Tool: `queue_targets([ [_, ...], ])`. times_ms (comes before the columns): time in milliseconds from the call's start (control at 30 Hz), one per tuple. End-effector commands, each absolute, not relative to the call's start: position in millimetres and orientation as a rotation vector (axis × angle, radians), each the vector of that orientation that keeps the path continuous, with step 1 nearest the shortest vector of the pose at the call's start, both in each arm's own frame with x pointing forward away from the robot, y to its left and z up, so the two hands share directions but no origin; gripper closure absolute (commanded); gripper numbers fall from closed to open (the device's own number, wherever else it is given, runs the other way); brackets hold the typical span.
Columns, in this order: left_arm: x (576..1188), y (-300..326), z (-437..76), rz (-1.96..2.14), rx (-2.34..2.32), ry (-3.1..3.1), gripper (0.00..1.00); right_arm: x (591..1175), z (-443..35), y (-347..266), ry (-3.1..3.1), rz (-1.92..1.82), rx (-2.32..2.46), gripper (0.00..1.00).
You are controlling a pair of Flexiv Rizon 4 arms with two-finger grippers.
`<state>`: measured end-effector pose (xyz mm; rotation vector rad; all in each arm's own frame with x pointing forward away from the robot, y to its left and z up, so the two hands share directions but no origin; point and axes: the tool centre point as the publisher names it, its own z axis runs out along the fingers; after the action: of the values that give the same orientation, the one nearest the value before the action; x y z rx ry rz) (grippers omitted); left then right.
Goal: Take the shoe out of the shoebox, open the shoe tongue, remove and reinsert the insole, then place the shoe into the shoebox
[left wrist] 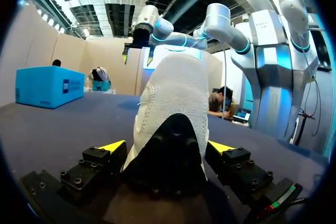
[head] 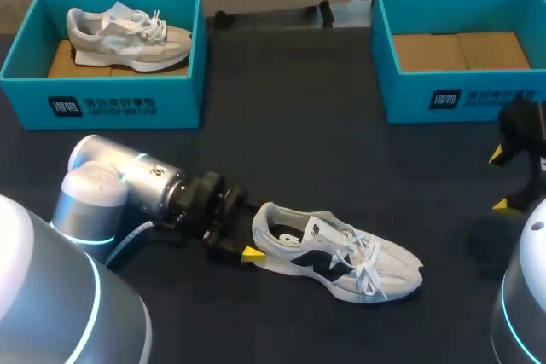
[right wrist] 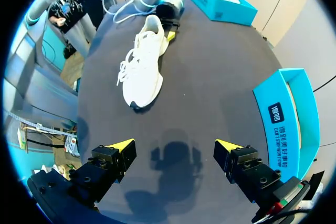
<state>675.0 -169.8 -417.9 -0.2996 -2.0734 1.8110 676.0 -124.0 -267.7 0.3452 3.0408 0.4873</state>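
A white and grey sneaker (head: 341,257) with a black inner lies on its sole on the dark table, toe to the right. My left gripper (head: 243,243) is at its heel. In the left wrist view the heel (left wrist: 173,129) fills the gap between the open fingers (left wrist: 113,147) of that gripper (left wrist: 167,148). My right gripper (head: 502,181) hangs open at the table's right side, well away from the shoe. The right wrist view shows it (right wrist: 172,148) over bare table, with the sneaker (right wrist: 144,61) far ahead. The empty teal shoebox (head: 461,49) stands at the back right.
A second teal shoebox (head: 102,104) at the back left holds a beige sneaker (head: 128,31). The empty box's wall (right wrist: 286,114) is close beside my right gripper. My left arm (head: 111,193) lies low across the front left of the table.
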Motion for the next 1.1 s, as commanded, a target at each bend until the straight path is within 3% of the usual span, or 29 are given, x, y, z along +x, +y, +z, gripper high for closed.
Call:
queue_targets([
  [33,675,-178,-422,1.811,-0.300,-2.069,0.00,675,-268,-123,3.040,0.482,0.347,0.00],
  [1100,659,-209,-429,1.805,-0.335,-2.021,0.00,675,-268,-123,3.040,0.482,0.347,0.00],
])
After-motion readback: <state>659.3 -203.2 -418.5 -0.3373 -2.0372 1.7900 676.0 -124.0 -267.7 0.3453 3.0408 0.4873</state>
